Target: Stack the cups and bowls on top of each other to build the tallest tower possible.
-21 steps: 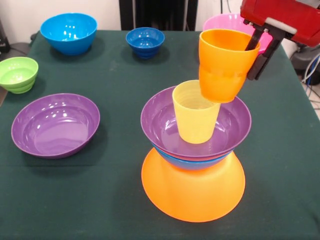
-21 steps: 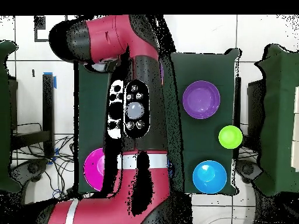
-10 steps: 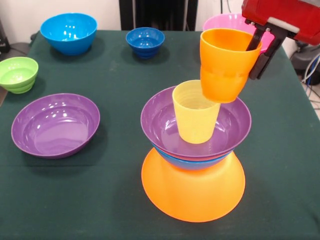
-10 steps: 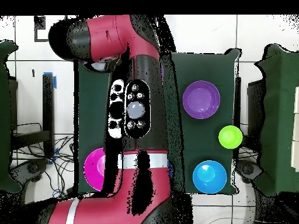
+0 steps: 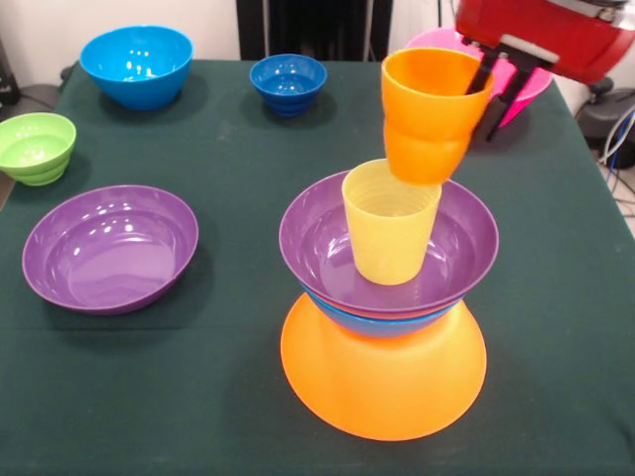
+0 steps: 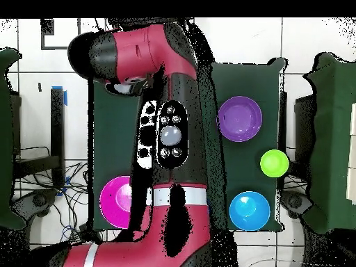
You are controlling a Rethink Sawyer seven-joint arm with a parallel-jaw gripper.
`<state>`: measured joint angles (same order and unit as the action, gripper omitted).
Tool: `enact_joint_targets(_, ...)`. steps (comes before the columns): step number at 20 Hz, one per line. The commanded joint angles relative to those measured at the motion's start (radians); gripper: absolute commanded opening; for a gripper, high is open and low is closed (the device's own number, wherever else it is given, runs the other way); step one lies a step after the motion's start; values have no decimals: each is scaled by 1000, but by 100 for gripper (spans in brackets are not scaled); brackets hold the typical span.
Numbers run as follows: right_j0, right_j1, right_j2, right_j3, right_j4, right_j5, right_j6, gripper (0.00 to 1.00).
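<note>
A: Front view count?

B: Two cups: the orange cup [image 5: 429,114] hangs above the yellow cup [image 5: 389,234], which stands in the tower [image 5: 387,307].

A: Grip?

B: The end effector [image 5: 491,84] pinches the orange cup's rim at its 3 o'clock side.

A: Loose bowls?

B: Five: purple bowl [image 5: 109,248], green bowl [image 5: 36,147], blue bowl [image 5: 136,64], dark blue bowl [image 5: 288,82], pink bowl [image 5: 442,42], all on the worktop [image 5: 218,377].

Dark green table [image 5: 228,397]: tower's orange base bowl [image 5: 384,372], purple bowl [image 5: 109,248], green [image 5: 36,147], 2 blue [image 5: 136,64], pink [image 5: 446,45].
</note>
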<state>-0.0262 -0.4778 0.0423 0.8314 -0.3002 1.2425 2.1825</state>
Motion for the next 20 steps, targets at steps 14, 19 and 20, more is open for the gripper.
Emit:
enact_joint_targets(14,-79,-32,126,270,-17,-182,-222,0)
enact_joint_targets(19,-73,-30,136,266,-12,-174,-201,0)
enact_joint_targets(20,-74,-29,139,265,-11,-170,-201,0)
